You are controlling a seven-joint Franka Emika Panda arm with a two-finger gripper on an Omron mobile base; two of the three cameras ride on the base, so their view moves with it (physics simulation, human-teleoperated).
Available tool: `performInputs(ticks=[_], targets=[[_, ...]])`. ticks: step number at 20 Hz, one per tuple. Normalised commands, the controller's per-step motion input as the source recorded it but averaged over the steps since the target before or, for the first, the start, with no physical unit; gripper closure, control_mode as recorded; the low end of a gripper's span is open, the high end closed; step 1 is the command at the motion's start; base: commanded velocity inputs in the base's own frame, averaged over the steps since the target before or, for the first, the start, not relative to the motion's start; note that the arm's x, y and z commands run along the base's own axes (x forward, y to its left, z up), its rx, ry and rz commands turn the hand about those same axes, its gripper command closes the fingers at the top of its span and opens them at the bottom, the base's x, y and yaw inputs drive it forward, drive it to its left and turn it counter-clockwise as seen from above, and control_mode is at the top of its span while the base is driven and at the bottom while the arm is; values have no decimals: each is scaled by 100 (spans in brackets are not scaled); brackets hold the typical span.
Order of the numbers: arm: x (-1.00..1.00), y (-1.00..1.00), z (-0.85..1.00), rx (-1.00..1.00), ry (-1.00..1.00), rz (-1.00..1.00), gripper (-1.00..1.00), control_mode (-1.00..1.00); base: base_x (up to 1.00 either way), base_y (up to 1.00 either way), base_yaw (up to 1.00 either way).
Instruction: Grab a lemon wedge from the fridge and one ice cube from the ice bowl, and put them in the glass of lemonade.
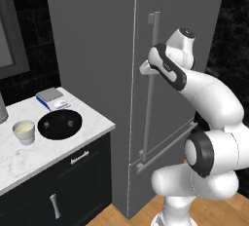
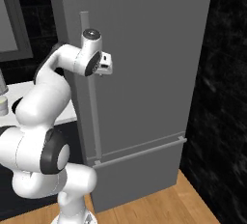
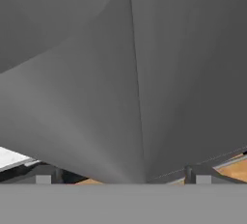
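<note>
Hovering wide open w/ nothing held, end effector (image 3: 123, 178) sits approx. at matte grey fridge (image 1: 97, 49) handle (image 1: 150, 88), door closed.

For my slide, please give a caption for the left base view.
Open end effector at the closed fridge's handle; ice bowl and lemonade wait.

1. Soft, even rendered light; no glare and no bright hotspot anywhere.
2. The fridge (image 1: 97, 74) front is flat matte grey, shading slightly darker toward its left edge in the right base view.
3. Walls on both sides of the fridge are near black with faint mottling.
4. The marble desk (image 1: 29, 157) left of the fridge is the brightest surface; the ice bowl (image 1: 60, 124) on it reads as a flat black disc with little inner detail.
5. In the hand view the fridge surfaces are smooth, blurry grey gradients; edges look soft and coarse.
</note>
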Motion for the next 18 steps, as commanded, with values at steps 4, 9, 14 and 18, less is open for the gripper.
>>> performInputs(ticks=[4,9,14,18], targets=[[0,0,-31,0,-20,9,-100,-100,0,0,0],[13,0,-13,0,-19,6,-100,-100,0,0,0],[30,0,0,0,-6,7,-100,-100,0,0,0],[34,6,-4,0,-5,7,-100,-100,0,0,0]])
